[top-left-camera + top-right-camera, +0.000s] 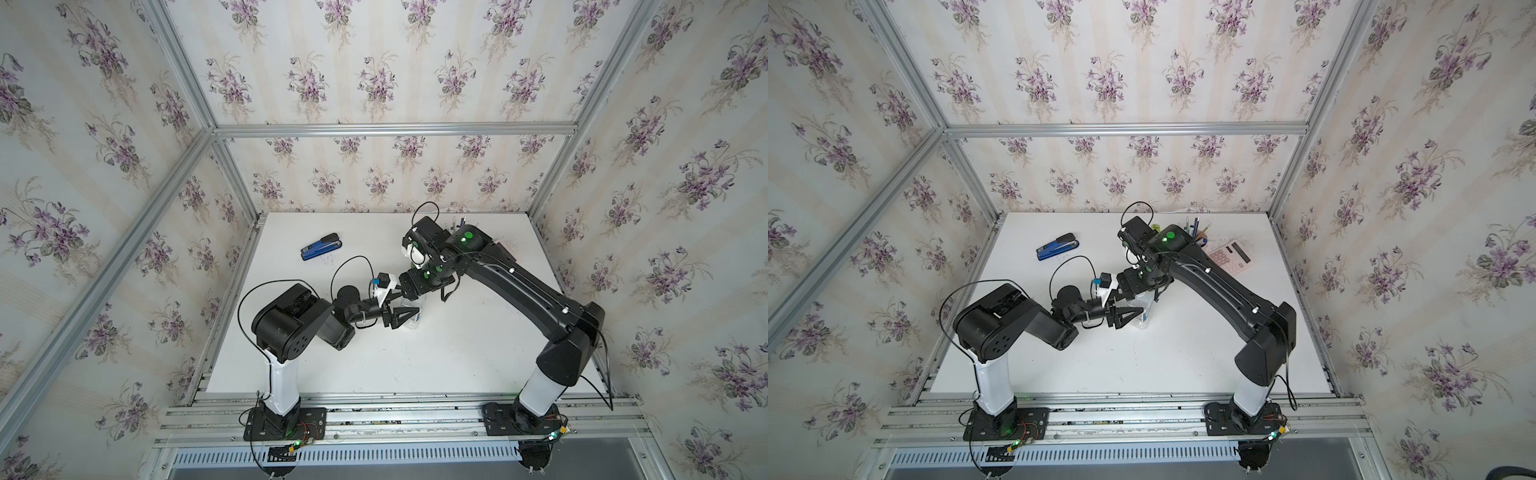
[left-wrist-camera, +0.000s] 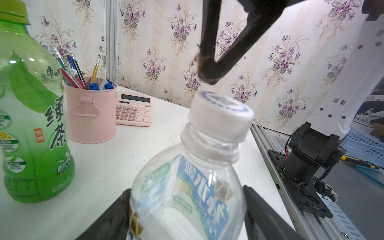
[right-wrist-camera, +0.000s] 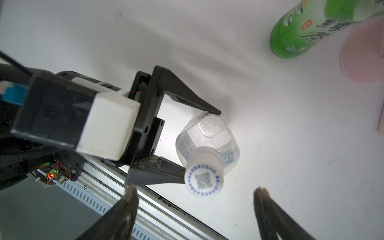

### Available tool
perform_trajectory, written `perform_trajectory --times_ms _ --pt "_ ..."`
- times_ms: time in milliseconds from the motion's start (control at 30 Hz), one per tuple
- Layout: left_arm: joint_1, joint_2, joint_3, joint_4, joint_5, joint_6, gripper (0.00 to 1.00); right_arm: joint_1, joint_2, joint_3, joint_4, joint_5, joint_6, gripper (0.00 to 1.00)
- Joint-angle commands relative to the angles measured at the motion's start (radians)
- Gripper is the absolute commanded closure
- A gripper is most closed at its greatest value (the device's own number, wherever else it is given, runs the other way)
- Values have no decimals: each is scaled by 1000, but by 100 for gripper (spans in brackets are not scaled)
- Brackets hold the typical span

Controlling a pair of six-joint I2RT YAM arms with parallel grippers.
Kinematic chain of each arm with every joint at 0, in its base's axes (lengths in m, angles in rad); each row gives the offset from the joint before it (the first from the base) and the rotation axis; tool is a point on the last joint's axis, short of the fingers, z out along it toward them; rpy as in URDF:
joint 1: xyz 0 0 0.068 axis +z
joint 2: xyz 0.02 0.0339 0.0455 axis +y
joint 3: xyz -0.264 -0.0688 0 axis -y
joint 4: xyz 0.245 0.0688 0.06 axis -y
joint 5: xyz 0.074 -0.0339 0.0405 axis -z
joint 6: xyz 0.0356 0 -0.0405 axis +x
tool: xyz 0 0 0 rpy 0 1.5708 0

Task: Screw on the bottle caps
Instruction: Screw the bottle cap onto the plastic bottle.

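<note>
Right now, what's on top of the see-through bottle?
A white cap with a blue printed ring and a square code sits on the see-through bottle. The right claw hangs open above it, not touching. The cap hides the bottle's mouth, so its threads can't be seen.

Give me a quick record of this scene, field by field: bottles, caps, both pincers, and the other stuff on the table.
clear bottle: standing, in left pincer
white cap: on clear bottle
green bottle: standing free, green cap on
left pincer: shut on clear bottle
right pincer: open, above white cap, not touching
other: pen cup, calculator, stapler
</note>
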State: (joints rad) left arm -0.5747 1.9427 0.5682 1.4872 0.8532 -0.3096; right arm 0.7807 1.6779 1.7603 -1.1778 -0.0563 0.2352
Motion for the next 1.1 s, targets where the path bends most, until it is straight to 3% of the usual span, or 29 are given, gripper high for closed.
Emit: perform_trajectory --times_ms 0,133,267,333,367,533,633,767,1067 --pt "-1 14 -8 -199 10 12 19 -42 -114 -110 198 -45 -3 15" --pt "-1 12 -11 -195 10 12 19 -118 -308 -360 520 -67 1 21" --pt "-1 10 -9 -199 10 14 19 -143 -496 -665 868 -185 -29 30" --pt "-1 10 -8 -197 11 14 19 -151 -546 -734 958 -202 -17 16" --pt "0 10 -9 -198 11 14 19 -163 -549 -750 982 -242 -29 0" --pt "-1 9 -8 -199 13 15 19 -167 -544 -862 1159 -313 -17 1" --pt "-1 6 -10 -200 14 16 19 -167 -530 -918 1274 -328 12 12" --pt "-1 3 -10 -205 13 20 19 -171 -506 -948 1353 -358 31 15" --pt "-1 1 -10 -204 15 18 19 -175 -439 -949 1369 -376 58 35"
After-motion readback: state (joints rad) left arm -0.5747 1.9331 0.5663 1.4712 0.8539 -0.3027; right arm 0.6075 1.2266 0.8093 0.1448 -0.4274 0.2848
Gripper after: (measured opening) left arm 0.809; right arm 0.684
